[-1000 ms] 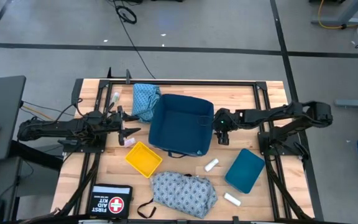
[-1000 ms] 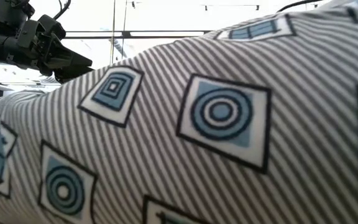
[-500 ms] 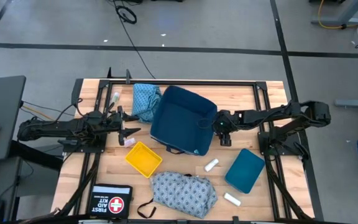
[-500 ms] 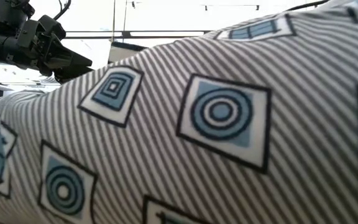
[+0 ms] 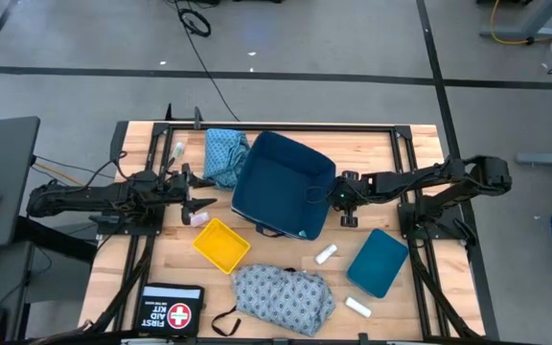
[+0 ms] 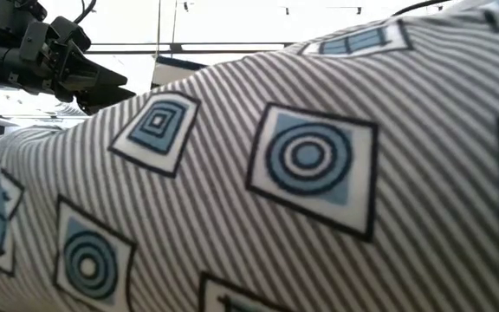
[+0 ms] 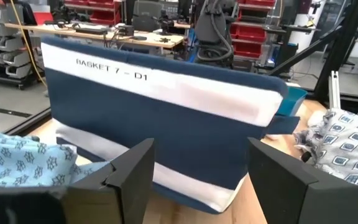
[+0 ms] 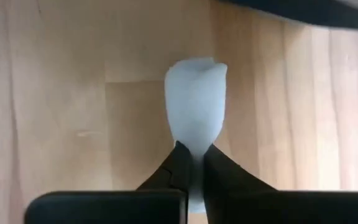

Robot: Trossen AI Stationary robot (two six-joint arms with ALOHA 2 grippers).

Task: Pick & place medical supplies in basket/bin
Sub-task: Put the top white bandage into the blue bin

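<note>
Right gripper (image 5: 347, 218): hanging just off the blue basket's (image 5: 281, 187) right side, fingers pinching together on a pale packet (image 8: 195, 106) above the bare wood.
Left gripper (image 5: 202, 203): waiting near the table's (image 5: 420, 297) left edge, fingers spread, nothing between them.
Teal-blue garment (image 5: 223, 153): lying by the far edge, touching the basket's left side.
Grey-blue garment (image 5: 284, 295): sitting at the near edge.
White rolls (image 5: 326, 254): lying near the teal lid (image 5: 378, 263), right of centre.
</note>
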